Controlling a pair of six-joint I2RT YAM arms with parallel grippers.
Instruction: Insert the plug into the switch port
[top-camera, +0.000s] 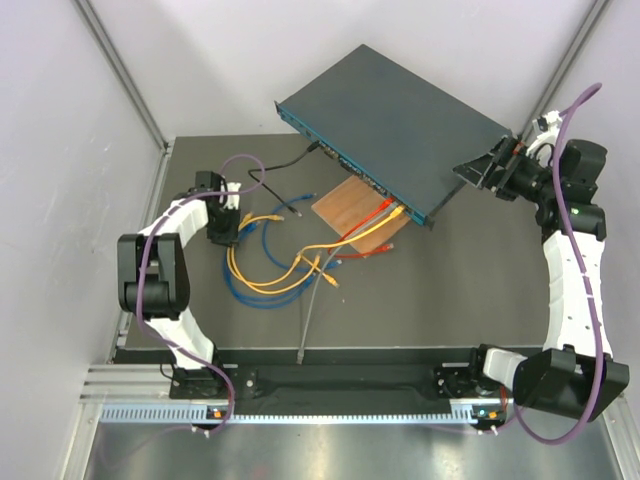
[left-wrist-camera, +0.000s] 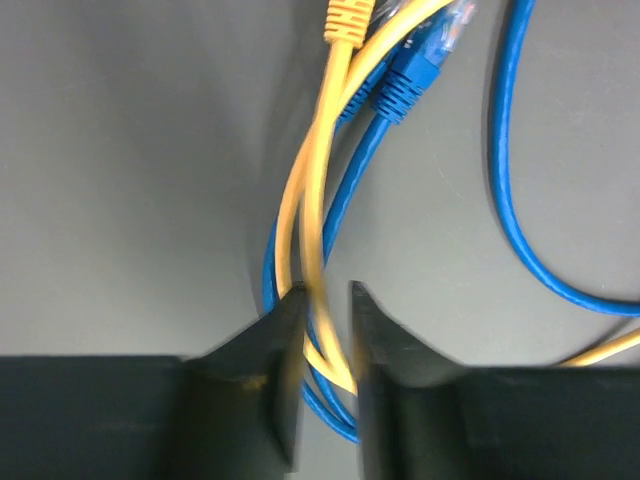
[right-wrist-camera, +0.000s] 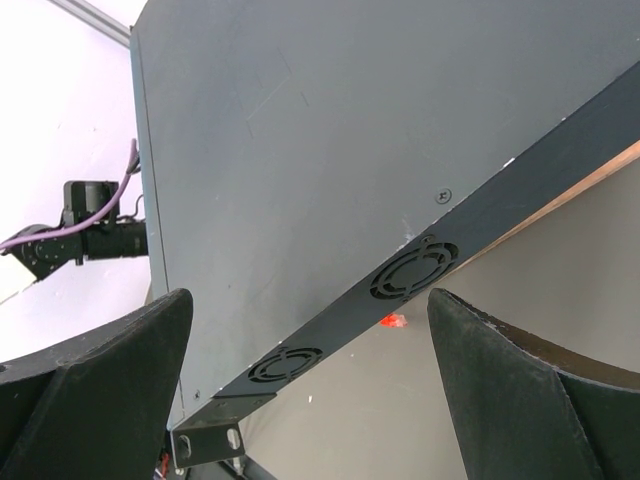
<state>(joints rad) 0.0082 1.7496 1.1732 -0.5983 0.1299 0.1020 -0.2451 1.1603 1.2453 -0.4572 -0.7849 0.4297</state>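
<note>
The switch (top-camera: 390, 125), a flat dark teal-grey box, lies at the back with its socket row facing front-left. An orange and a yellow plug (top-camera: 390, 210) sit at its front face. My left gripper (top-camera: 222, 232) is down on the mat over a tangle of yellow and blue cables. In the left wrist view its jaws (left-wrist-camera: 327, 292) are nearly together around the yellow cable (left-wrist-camera: 310, 190). A loose yellow plug (left-wrist-camera: 347, 20) and a blue plug (left-wrist-camera: 408, 80) lie ahead. My right gripper (top-camera: 478, 170) is wide open at the switch's right end (right-wrist-camera: 300, 150), whose vented side face lies between the fingers (right-wrist-camera: 130, 350).
A brown wooden board (top-camera: 345, 205) lies under the switch's front edge. A grey cable (top-camera: 310, 310) runs toward the near edge. A black cable (top-camera: 285, 162) and a purple loop (top-camera: 243, 160) lie left of the switch. White walls stand close on both sides.
</note>
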